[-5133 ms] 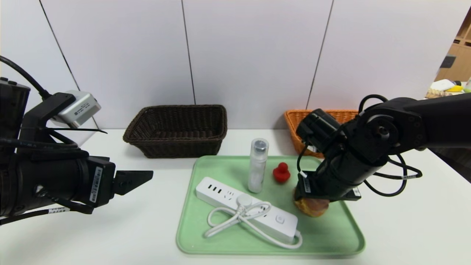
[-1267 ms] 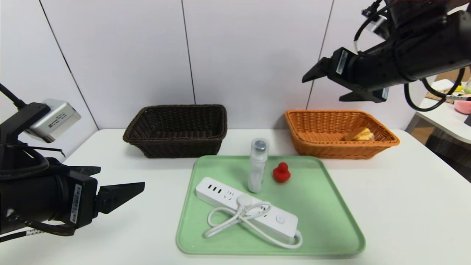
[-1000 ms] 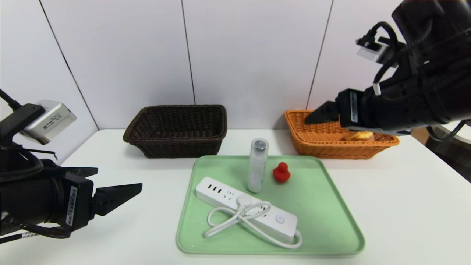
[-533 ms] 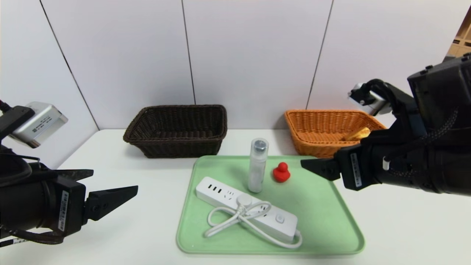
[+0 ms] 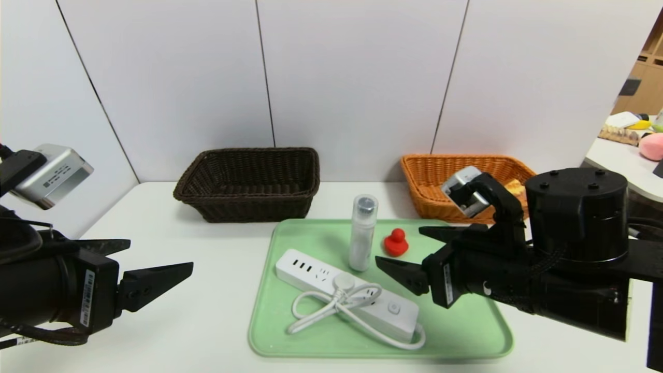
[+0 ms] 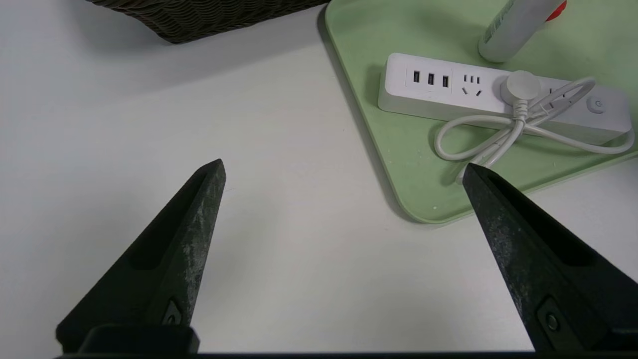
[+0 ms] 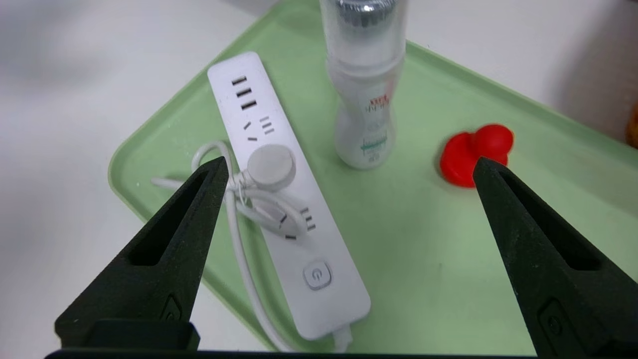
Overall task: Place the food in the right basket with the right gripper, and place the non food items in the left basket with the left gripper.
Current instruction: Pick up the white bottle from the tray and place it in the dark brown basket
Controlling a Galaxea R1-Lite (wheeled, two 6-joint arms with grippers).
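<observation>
The bun (image 5: 513, 186) lies in the orange-tan right basket (image 5: 430, 176), mostly hidden behind my right arm. On the green tray (image 5: 466, 331) lie the white power strip (image 5: 347, 300) with its coiled cord, the upright clear bottle (image 5: 362, 233) and the red duck toy (image 5: 396, 243). My right gripper (image 5: 398, 245) hovers open and empty over the tray's right half, pointing at the power strip (image 7: 284, 199), bottle (image 7: 364, 85) and toy (image 7: 473, 154). My left gripper (image 5: 161, 253) stands open and empty above the table left of the tray. The dark brown left basket (image 5: 248, 181) holds nothing I can see.
Both baskets stand at the back against the white wall. In the left wrist view my open left gripper (image 6: 343, 164) is over bare white table beside the tray's corner (image 6: 398, 164). A side table with odd items (image 5: 642, 140) is at the far right.
The right arm came down from above the orange basket and swung over the tray's right side, open and empty; the bun stays in the basket. The left arm drifted slightly left and to the front.
</observation>
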